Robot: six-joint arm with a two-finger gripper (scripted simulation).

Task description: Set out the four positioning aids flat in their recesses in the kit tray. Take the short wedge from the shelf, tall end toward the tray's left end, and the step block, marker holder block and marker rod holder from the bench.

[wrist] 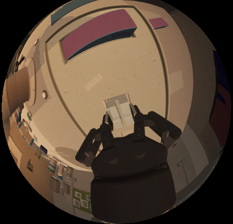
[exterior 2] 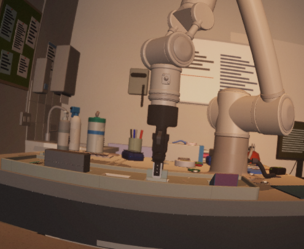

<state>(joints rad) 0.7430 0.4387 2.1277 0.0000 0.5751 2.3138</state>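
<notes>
The kit tray (exterior 2: 129,181) spans the front of the bench, a long shallow frame. A small pale block with a raised middle rib (wrist: 120,114) sits in a square recess near the tray's middle, and is held by my gripper (exterior 2: 157,168), which is closed on it from above. I cannot tell which of the aids it is. A purple block (exterior 2: 224,179) lies in a recess at the tray's right end. A dark grey block (exterior 2: 67,160) stands on the tray's left part. A thin pale rectangle (exterior 2: 118,175) marks a shallow recess between them.
The robot's base column (exterior 2: 229,153) rises just behind the tray on the right. Bottles and a canister (exterior 2: 96,135) stand at the back left. A pen cup (exterior 2: 135,143), a tape roll (exterior 2: 185,162) and a monitor (exterior 2: 298,141) lie behind.
</notes>
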